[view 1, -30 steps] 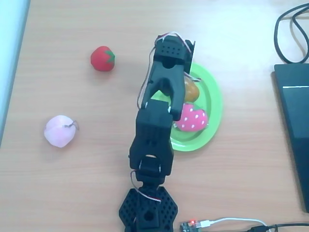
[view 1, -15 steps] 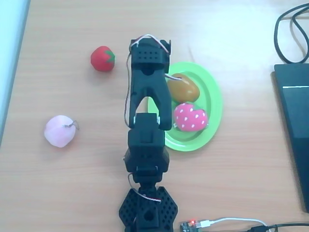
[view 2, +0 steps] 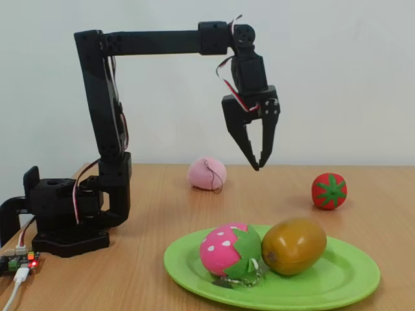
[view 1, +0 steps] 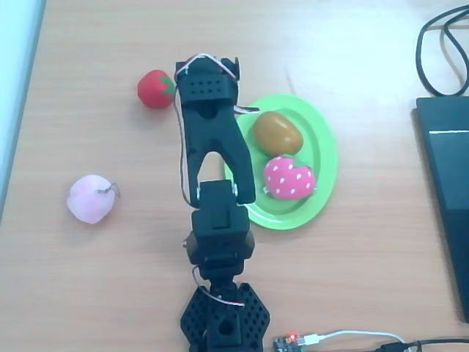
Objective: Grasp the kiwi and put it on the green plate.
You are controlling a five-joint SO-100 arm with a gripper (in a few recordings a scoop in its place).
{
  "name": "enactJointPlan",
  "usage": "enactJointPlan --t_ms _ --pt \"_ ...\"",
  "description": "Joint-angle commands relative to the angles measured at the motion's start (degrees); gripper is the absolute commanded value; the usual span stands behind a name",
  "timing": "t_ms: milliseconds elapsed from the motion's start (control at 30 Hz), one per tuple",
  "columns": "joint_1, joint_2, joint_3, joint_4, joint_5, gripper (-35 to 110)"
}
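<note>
Golden-brown glossy egg-shaped kiwi (view 2: 294, 246) already lay on the lime-green oval plastic plate (view 2: 350, 278) beside a pink strawberry (view 2: 227, 251), while the black gripper (view 2: 258, 163), high above the table, hung closed and empty, so nothing was left.

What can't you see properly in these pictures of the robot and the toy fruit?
- Left part of the lime-green oval plastic plate: overhead view, hidden under the black arm.
- The gripper: overhead view, its tips sit below the wrist block, so the fingers are hidden there.
- Dark flat device at right: overhead view, cut off by the edge.
- Back of the glossy golden-brown kiwi: fixed view, faces away.
</note>
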Motion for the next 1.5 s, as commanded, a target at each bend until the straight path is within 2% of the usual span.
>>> enactJointPlan --t_ms 0,167,433,800,1000,1233,1467 --pt "-1.6 2.7 1.1 -0.3 -0.5 -8" --pt "-4.2 7.3 7.9 -5.7 -3.9 -8" --pt "-7.3 20.0 24.7 -13.7 -3.5 -8" --pt "-7.6 43.9 51.3 -27.6 -5.3 -8" --pt "-7.4 54.3 60.3 -28.8 -6.2 -8" --pt "-5.9 78.1 73.5 -27.7 -7.5 -8" --pt "-3.7 87.4 79.3 -25.1 -10.8 -8"
